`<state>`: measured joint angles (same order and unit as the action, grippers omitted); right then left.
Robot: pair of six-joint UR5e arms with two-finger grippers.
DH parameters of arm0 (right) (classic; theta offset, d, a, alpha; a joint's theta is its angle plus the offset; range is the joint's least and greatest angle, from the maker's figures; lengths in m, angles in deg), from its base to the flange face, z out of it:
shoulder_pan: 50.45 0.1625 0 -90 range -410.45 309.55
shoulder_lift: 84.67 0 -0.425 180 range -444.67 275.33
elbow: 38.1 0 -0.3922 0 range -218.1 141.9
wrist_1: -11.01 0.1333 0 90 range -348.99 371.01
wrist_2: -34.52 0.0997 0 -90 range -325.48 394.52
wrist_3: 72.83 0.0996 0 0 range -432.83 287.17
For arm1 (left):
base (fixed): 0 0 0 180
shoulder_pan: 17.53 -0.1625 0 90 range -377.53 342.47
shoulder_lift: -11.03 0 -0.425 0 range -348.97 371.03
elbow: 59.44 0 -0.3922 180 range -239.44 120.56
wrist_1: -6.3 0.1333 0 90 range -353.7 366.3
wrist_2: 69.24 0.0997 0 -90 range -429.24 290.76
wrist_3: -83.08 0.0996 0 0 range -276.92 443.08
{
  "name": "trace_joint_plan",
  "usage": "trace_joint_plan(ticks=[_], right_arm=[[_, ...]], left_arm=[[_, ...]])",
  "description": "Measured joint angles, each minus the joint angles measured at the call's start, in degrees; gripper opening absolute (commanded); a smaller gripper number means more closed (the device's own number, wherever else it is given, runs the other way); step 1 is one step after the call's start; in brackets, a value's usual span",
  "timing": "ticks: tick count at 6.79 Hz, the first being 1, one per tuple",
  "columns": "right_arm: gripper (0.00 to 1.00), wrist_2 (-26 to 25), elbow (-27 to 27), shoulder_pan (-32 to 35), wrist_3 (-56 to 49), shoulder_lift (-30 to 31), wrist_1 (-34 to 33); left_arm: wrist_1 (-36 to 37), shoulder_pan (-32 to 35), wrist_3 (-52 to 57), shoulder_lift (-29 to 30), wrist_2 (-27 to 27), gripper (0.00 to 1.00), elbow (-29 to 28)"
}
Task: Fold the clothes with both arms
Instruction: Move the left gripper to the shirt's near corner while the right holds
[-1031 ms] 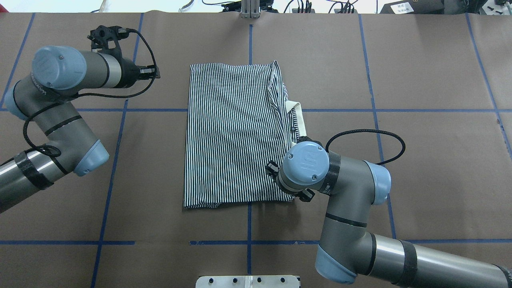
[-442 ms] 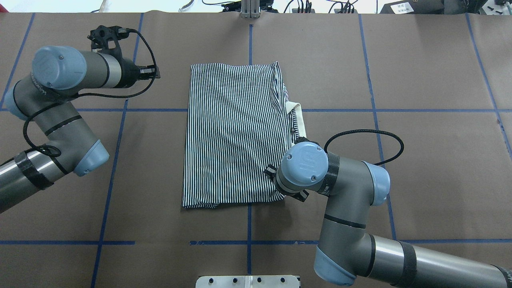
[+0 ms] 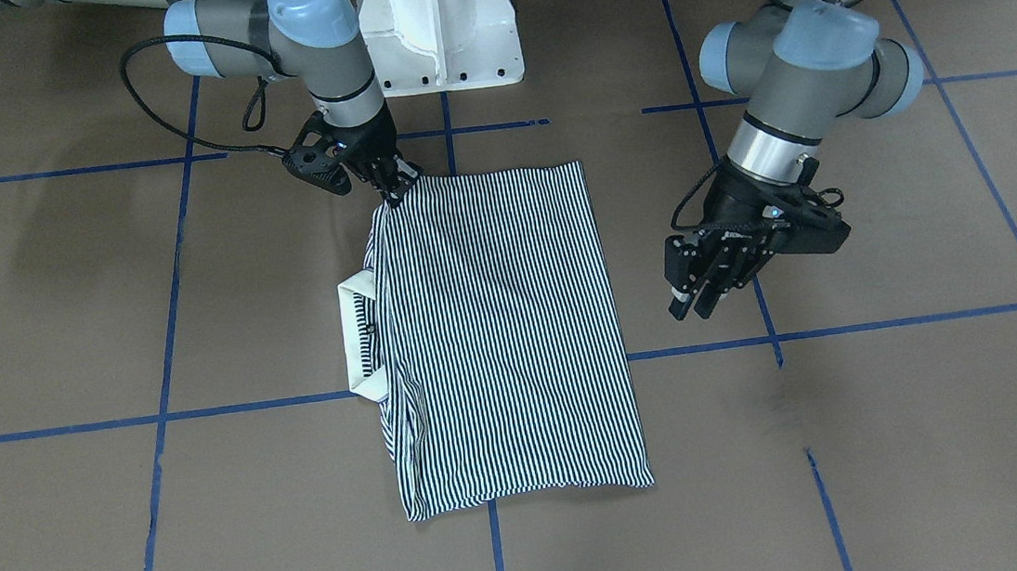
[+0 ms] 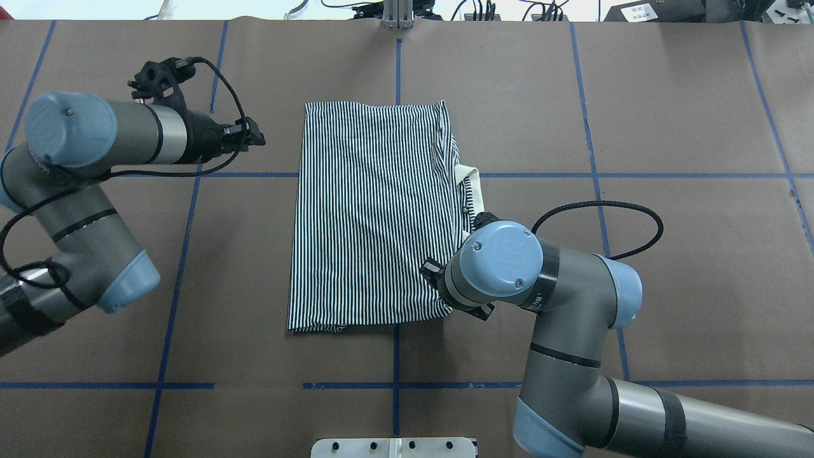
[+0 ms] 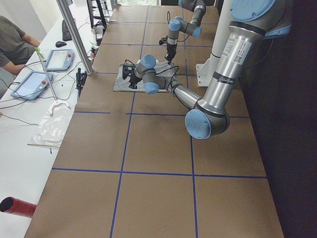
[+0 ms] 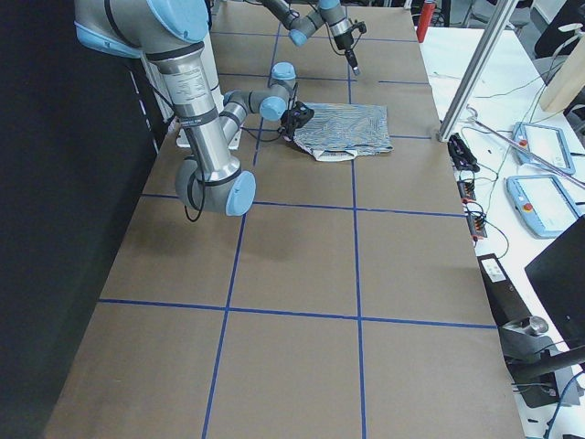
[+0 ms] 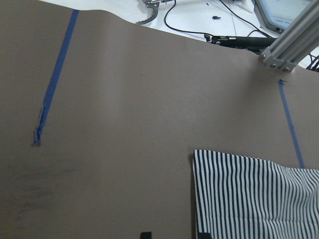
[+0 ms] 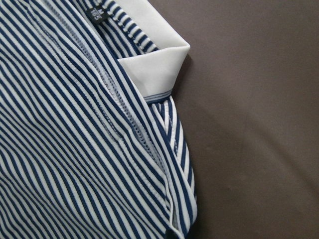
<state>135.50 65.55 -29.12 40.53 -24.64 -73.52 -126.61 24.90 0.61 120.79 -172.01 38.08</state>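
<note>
Exterior front-facing: fold setup, my right gripper (image 3: 391,188) pinches the polo shirt (image 3: 503,323) at its near corner; left gripper (image 3: 695,305), open and empty, probably needs the left edge next.

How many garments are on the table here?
1: the striped polo shirt, folded, on the table, one corner at the right hand. Nothing else shows, though folds could hide more.

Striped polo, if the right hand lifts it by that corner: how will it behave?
Likely floppy: the polo shirt lies in flat, softly wrinkled layers, so it should drape from the corner at the right hand rather than hold shape. Probably light, as the fabric looks thin. The folded layers and protruding cream collar may slip apart or unfold if dragged.
</note>
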Motion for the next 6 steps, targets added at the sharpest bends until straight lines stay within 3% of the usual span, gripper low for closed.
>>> trace_joint_plan(ticks=[2, 4, 6], right_arm=[[0.00, 0.0, 0.7, 0.0, 0.0, 0.5, 0.0], [0.00, 0.0, 0.9, -0.1, 0.0, 0.6, 0.0], [0.00, -0.1, 0.9, -0.1, 0.0, 0.6, 0.0]], left_arm=[[0.1, -9.6, -11.2, -8.3, 3.5, 0.54, 10.2], [2.9, -22.0, -18.2, -11.0, 11.7, 0.54, 11.9], [6.5, -27.3, -19.7, -9.5, 14.2, 0.52, 10.7]])
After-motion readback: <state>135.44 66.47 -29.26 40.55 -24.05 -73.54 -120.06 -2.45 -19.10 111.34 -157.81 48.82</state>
